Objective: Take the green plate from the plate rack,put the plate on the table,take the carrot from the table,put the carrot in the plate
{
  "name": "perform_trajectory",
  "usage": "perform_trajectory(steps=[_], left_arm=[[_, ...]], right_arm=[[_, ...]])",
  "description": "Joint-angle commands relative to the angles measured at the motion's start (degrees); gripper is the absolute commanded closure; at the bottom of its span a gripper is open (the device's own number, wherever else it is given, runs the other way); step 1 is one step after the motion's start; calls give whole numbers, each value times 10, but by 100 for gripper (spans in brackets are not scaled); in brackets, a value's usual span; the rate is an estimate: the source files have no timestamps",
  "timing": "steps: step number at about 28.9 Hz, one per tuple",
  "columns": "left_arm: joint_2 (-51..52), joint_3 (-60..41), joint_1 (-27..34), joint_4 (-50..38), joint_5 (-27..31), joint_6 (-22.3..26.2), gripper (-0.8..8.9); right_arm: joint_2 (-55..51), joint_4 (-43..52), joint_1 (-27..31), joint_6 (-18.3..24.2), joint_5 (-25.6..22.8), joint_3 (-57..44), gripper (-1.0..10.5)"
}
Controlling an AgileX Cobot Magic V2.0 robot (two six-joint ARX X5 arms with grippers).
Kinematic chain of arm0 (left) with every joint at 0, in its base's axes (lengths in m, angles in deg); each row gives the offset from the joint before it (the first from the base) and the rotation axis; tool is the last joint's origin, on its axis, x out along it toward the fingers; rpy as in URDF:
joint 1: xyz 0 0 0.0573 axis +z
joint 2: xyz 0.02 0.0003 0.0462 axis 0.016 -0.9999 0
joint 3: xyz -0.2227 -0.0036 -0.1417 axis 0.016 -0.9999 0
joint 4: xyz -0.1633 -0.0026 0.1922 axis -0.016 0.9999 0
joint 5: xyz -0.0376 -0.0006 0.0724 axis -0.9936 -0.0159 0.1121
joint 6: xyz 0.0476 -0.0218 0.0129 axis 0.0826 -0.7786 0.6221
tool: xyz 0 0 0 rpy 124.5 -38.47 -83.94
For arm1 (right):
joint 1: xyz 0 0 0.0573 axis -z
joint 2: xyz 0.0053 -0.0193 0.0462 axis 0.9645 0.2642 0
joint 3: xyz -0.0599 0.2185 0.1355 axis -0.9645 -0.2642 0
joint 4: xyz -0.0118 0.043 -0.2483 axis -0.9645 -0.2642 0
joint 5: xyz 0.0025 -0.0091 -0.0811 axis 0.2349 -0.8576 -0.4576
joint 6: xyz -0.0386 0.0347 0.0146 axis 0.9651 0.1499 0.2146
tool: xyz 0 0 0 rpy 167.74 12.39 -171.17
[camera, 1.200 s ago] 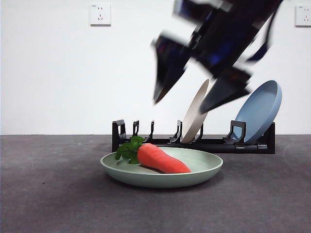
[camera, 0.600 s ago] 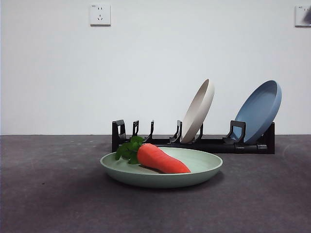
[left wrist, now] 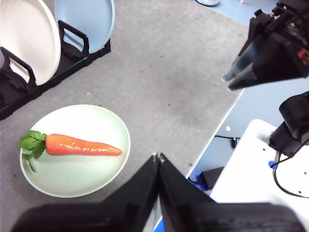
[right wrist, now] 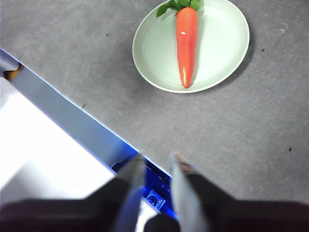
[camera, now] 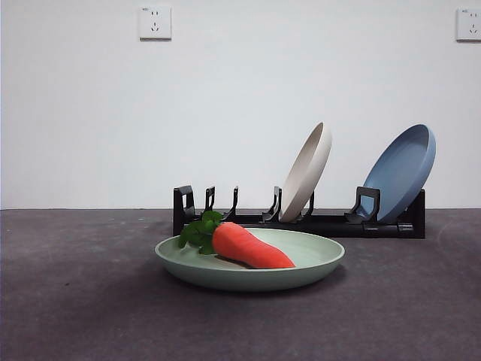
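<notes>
Pale mint green, the green plate [camera: 249, 259] sits flat on the dark grey table [camera: 75, 301] in the front view, just before the plate rack [camera: 301, 218]. One carrot [camera: 252, 247] lies in it, long axis slanting across the plate, leaves toward the rack's empty end, tip toward the viewer. Two plates lean in the rack: one beige plate [camera: 307, 171] and one blue plate [camera: 402, 171]. No arm shows here.

The left wrist view looks down from well above: the left gripper [left wrist: 157, 157] hangs over the table's edge, jaws pressed together on nothing. It alone shows the right gripper [left wrist: 236, 77] from outside, high over that edge.

In the right wrist view the right gripper [right wrist: 153, 159] has its jaws a narrow gap apart, empty, well away from the plate; the rack is out of frame.
</notes>
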Motion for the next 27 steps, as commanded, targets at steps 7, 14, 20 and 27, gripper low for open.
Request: perform_trajectory(steps=[7,14,20,27], left_arm=[[0,-4,-2,0,-1,-1,817],[0,-4,-2,0,-1,-1,817],[0,-4,-2,1,-1,-1,817],[7,-5,73,-64,60,87,817]], right_arm=[[-2,3,-1,-7,-4,-2,946],[-2,3,-1,-7,-4,-2,946],[-2,3,-1,-7,-4,-2,946],[-2,3,-1,-7,-4,-2,946]])
